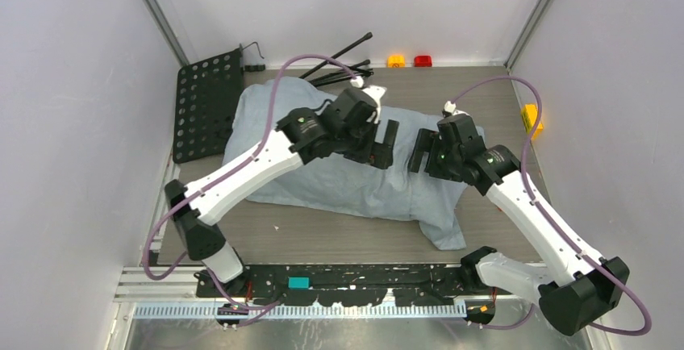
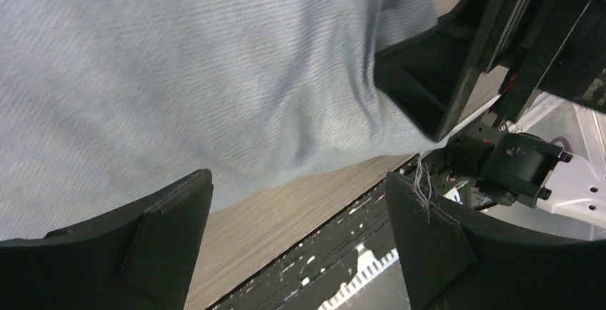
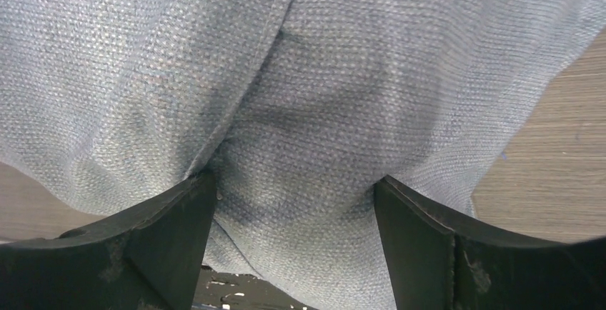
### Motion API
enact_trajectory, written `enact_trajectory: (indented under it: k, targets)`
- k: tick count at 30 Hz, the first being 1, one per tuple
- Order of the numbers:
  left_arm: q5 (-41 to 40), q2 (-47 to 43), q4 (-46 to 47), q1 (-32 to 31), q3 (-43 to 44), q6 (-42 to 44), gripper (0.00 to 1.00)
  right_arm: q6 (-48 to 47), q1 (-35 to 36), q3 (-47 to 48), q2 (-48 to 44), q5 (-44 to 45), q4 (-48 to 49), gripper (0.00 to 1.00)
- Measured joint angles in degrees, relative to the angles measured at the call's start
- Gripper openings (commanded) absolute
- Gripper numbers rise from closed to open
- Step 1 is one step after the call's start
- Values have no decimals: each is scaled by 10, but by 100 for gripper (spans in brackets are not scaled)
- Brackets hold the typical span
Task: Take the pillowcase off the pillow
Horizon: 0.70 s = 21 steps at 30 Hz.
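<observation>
Cloth hides the pillow completely: the blue-grey pillowcase [image 1: 339, 181] lies as a plump mound across the middle of the table [image 1: 323, 241], with no white stuffing showing anywhere, so the stripping looks barely begun. Toward the near right the cover trails off flat and empty, which is probably the open end, where the filling would come out. Both arms reach in over the right half of the mound and face each other, close but apart. The left gripper [image 1: 385, 144] has its fingers spread wide with nothing between them, and its wrist camera looks past the cover's near edge to bare wood. It seems poised above the fabric rather than on it. The right gripper [image 1: 419, 150] is also spread wide, but low enough that a bulge of woven cloth swells up between its fingers [image 3: 143, 246] (one finger appears to touch a fold, though nothing is pinched). That pairing suggests one hand is meant to pin the bulk while the other gathers loose fabric, and which does which cannot be told yet.
</observation>
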Motion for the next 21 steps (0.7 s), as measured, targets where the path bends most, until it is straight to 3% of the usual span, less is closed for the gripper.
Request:
enact_trajectory:
  k: [9,12,17,21]
  targets:
    - [-10,114,20,-35,81,28,83,3,0,-27,-45,30,0,60]
    - [-10,138,24,-35,85,29,74,3,0,-38,-48,30,3,49]
    - [-25,163,27,-33,85,31,46,9,0,-45,-51,34,7,37]
    - [-36,163,42,-25,65,32,6,16,0,-59,-72,49,11,12]
